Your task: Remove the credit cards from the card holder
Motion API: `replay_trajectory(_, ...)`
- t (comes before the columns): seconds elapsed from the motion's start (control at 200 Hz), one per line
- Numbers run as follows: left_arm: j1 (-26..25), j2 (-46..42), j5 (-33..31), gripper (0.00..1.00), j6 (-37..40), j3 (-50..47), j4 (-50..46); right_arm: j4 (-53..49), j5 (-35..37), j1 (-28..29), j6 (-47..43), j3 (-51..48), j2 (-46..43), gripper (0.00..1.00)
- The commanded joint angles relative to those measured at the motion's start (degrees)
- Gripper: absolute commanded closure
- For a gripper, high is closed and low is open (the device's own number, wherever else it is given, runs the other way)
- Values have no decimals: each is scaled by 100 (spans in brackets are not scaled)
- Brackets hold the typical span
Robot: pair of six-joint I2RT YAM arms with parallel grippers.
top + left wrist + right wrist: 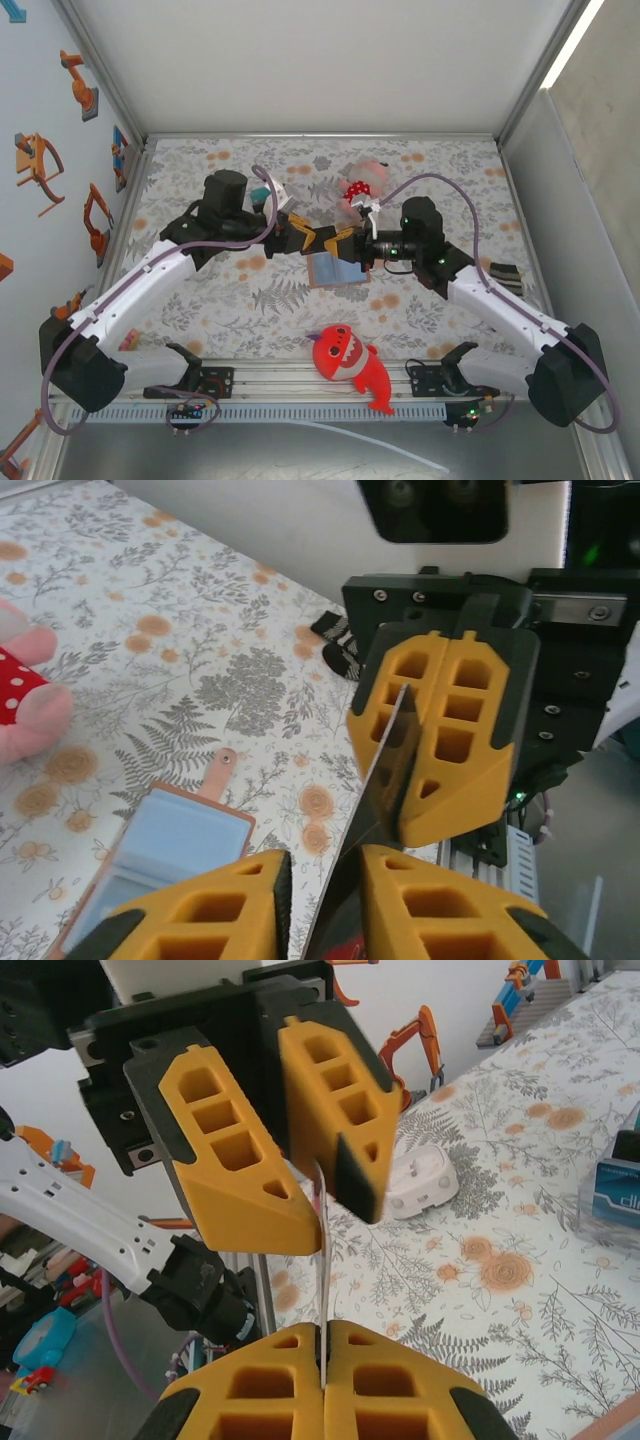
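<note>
the right gripper (323,1338) is pinching the credit card (322,1250) between its closed yellow fingers, and the thin card is showing edge-on in the right wrist view. the left gripper (325,868) is facing it tip to tip and is closing on the same card from the opposite end, so the card is bridging the short gap between the two sets of fingers. both grippers are hanging above the card holder (335,270), and the card is sitting clear of it, over its far edge in the top view. the card holder is lying open on the floral table (250,300), its blue-grey inside facing up and its small tan tab (222,770) sticking out flat from one edge. a pink plush (360,185) with a red dotted patch is lying just beyond the card holder's far side. a red shark plush (345,362) is lying on the card holder's near side, by the arm rail. a striped block (505,275) is sitting well apart to the card holder's right.
</note>
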Motion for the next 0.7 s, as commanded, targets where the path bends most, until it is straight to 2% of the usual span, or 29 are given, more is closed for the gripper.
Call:
replay_trajectory(0.0, -7, 99, 325, 86, 193, 191, -169, 112, -264, 8, -78, 194, -3, 100)
replay_trajectory(0.12, -7, 100, 426, 100, 250, 151, -167, 106, -195, 8, -97, 194, -19, 100)
replay_trajectory(0.215, 2, 56, 431, 100, 290, 125, -164, 56, -92, 8, -114, 194, -28, 100)
replay_trajectory(0.29, 14, 20, 400, 100, 334, 115, -158, -94, 113, 8, -161, 202, -52, 86)
replay_trajectory(0.356, 47, -13, 314, 100, 365, 78, -120, -257, 264, 8, -219, 218, -85, 69)
replay_trajectory(0.421, 76, -68, 228, 100, 405, 41, -51, -398, 370, 8, -278, 221, -139, 59)
replay_trajectory(0.531, 203, -125, -56, 100, 540, 16, 5, -626, 610, -1, -372, 186, -281, 46)
replay_trajectory(0.696, 604, -53, -396, 100, 926, 80, -109, -998, 1048, 0, -503, 216, -471, 39)
